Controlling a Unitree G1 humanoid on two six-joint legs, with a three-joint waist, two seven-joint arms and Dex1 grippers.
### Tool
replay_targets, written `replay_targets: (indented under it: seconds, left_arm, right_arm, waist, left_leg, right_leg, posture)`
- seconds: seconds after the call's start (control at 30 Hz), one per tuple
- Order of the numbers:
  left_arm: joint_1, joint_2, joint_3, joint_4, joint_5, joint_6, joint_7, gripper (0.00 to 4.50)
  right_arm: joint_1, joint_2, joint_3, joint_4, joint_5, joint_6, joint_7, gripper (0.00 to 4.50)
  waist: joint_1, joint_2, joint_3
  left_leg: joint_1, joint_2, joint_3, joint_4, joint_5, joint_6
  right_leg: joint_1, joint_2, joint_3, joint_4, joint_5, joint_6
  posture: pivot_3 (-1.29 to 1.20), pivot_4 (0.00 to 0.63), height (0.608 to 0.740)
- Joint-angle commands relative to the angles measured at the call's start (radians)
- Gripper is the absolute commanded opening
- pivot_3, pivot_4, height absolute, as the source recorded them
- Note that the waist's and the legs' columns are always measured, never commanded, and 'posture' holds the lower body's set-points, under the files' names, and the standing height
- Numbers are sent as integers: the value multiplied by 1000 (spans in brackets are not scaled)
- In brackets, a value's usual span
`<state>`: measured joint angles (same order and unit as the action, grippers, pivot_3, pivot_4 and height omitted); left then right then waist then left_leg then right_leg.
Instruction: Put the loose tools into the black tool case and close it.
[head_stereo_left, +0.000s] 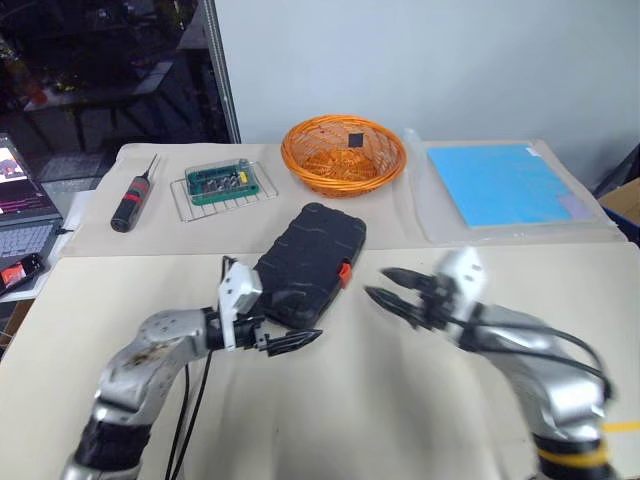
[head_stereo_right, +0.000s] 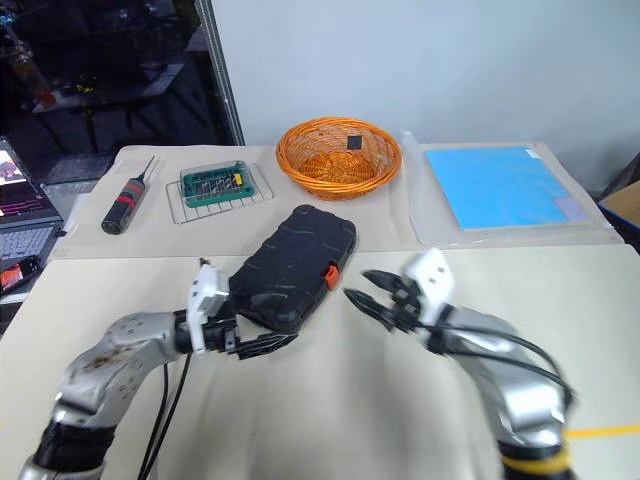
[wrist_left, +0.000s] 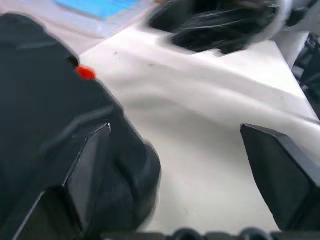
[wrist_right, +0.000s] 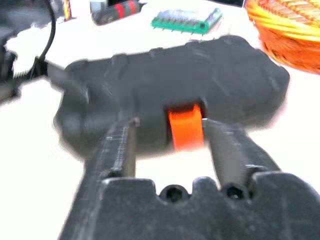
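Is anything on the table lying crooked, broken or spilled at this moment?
Only a small thing: the closed black tool case lies diagonally across the seam between the two table covers, its orange latch toward the right gripper. Nothing looks spilled or damaged.

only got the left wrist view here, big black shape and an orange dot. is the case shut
Observer: Yes, the black tool case lies closed on the table, its orange latch facing the right gripper.
Operator: is either gripper holding it
Observer: No. The right gripper is open and apart from the case; the left gripper is open beside the near end.
Operator: any tools left outside
Observer: A black screwdriver with a red band lies at the far left, beside a wire tray.
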<state>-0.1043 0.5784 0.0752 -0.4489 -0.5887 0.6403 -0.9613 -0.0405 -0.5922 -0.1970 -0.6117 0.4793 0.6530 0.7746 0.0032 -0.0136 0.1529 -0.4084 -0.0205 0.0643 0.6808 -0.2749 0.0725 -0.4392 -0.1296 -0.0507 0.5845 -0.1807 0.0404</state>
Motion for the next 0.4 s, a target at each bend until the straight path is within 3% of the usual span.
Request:
replay_targets:
  seconds: [0.03, 0.07, 0.23, 0.4]
  left_arm:
    - [98, 49, 118, -93, -76, 52, 41, 4500]
    - [141, 63, 152, -115, -86, 56, 47, 4500]
    - [326, 128, 256, -183, -96, 39, 31, 4500]
    - [385, 152, 301, -150, -109, -6, -12, 4500]
  right_arm:
    - [122, -95, -166, -87, 68, -14, 81, 4141]
    - [171, -116, -215, -89, 71, -27, 101, 4448]
    - [332, -165, -352, -92, 68, -101, 183, 4448]
    - [395, -175, -382, -86, 58, -148, 201, 4448]
  waist:
    - [1, 0, 3]
    - [3, -1, 5]
    - [11, -3, 10]
    - [12, -4, 11]
  left_leg:
    - [0, 0, 0, 0, -2, 3]
    - [1, 0, 0, 0, -3, 4]
    - [1, 0, 0, 1, -3, 3]
    - [2, 1, 0, 1, -2, 1]
  right_leg:
    - [1, 0, 0, -2, 0, 0]
    - [1, 0, -1, -3, 0, 1]
    - [3, 0, -1, -5, 0, 1]
    - [4, 1, -1, -5, -3, -4]
  posture:
    - [0, 150, 740]
    - [0, 150, 740]
    - [0, 150, 740]
    - [0, 150, 740]
